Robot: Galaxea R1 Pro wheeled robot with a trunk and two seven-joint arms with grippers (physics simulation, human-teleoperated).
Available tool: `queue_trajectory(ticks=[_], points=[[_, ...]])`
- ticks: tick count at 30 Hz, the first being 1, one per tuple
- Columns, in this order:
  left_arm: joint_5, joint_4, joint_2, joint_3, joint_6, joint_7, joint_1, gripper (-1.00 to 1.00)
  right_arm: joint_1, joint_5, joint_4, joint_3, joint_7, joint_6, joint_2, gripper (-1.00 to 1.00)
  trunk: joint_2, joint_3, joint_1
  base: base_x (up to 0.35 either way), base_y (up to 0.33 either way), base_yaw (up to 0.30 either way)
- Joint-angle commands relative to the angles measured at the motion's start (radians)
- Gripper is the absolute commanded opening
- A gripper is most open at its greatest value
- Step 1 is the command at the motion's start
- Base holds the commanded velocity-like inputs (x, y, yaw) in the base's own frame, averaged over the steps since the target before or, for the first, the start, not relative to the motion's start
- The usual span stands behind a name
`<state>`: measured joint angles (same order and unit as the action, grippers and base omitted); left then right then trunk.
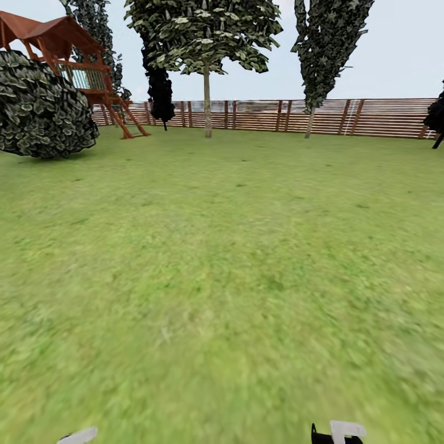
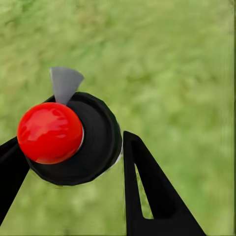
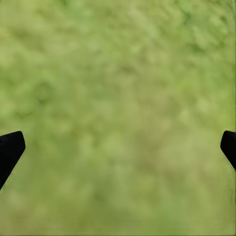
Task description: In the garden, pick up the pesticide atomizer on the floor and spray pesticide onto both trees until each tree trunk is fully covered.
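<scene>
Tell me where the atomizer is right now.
In the left wrist view, the pesticide atomizer, seen top-down with its red cap, sits between the left gripper fingers above the grass.

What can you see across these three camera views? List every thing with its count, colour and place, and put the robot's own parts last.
Lawn: one, green, covering the ground up to the fence.
Fence: one, brown horizontal slats, along the far edge.
Tree: one, thin pale trunk with dark-green crown, before the fence at centre.
Conifers: several, dark, narrow, along the fence line.
Round bush: one, dark green, far left.
Play tower: one, reddish-brown wood, behind the bush.
Pesticide atomizer: one, black round body seen end-on, red cap, grey spray tab, between the left fingers.
Left gripper: black, closed on the atomizer, over grass.
Right gripper: black fingertips wide apart, nothing between them, over grass.
</scene>
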<state>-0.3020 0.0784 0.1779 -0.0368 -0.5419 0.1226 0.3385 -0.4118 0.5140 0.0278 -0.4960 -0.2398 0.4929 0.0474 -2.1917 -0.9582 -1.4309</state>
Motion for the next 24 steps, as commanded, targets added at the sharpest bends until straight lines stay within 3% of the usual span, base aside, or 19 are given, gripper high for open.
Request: queue_trajectory(ticks=[1,12,15,17,24], points=[[-0.001,0.000,0.000,-0.004,-0.003,0.005,0.000,-1.00,-0.001,0.011,-0.002,-0.006,-0.006,0.003,0.000,1.00,0.000,-0.001,0.000,0.338,0.000,0.000],[0.001,0.012,0.000,-0.008,-0.017,-0.003,-0.028,-1.00,-0.001,0.011,-0.002,-0.006,-0.006,0.003,0.000,1.00,0.000,-0.001,0.000,0.338,0.000,0.000],[0.043,0.007,-0.003,-0.032,-0.136,-0.009,-0.032,-1.00,-0.001,0.011,-0.002,-0.006,-0.006,0.003,0.000,1.00,0.000,-0.001,0.000,0.338,0.000,0.000],[0.096,0.003,-0.002,-0.044,-0.195,-0.009,-0.046,-1.00,-0.001,0.011,-0.002,-0.006,-0.006,0.003,0.000,1.00,0.000,-0.001,0.000,0.338,0.000,0.000],[0.108,0.000,0.000,-0.045,-0.226,-0.006,-0.096,-1.00,-0.001,0.011,-0.002,-0.006,-0.006,0.003,0.000,1.00,0.000,-0.001,0.000,0.339,0.000,0.000]])
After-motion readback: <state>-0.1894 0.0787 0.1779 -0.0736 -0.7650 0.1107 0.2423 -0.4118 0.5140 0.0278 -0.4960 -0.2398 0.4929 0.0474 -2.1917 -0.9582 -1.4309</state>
